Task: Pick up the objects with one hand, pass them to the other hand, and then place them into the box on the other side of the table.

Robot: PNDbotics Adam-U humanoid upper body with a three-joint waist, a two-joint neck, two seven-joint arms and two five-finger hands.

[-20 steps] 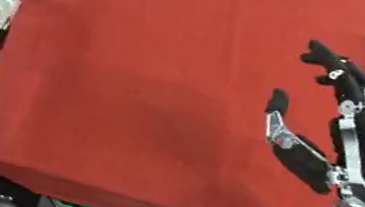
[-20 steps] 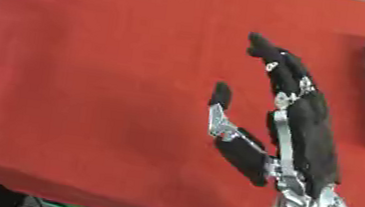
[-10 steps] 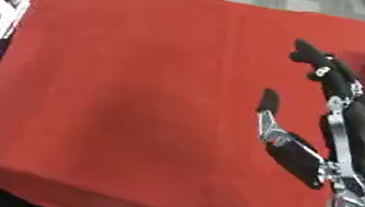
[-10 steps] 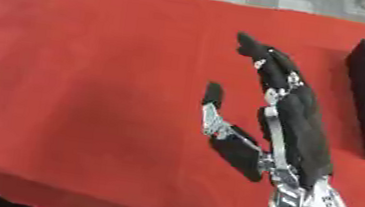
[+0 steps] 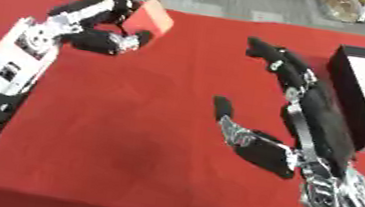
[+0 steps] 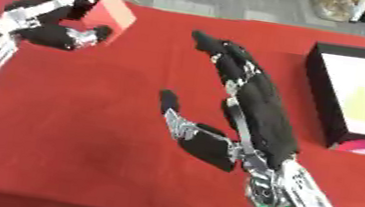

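Orange block (image 5: 151,16) held in left hand (image 5: 99,24), fingers and thumb curled round it, above far left of red table (image 5: 131,119). Right hand (image 6: 252,109) spread wide, palm facing left, thumb out, holding nothing, mid-table. Black box (image 6: 322,88) at right edge, pale interior with coloured items, well apart from block.

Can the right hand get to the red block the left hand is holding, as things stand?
Probably yes. The right hand is open, fingers pointing toward the red block, which the left hand holds up at the far left. Only bare red table lies between them; nothing blocks the way.
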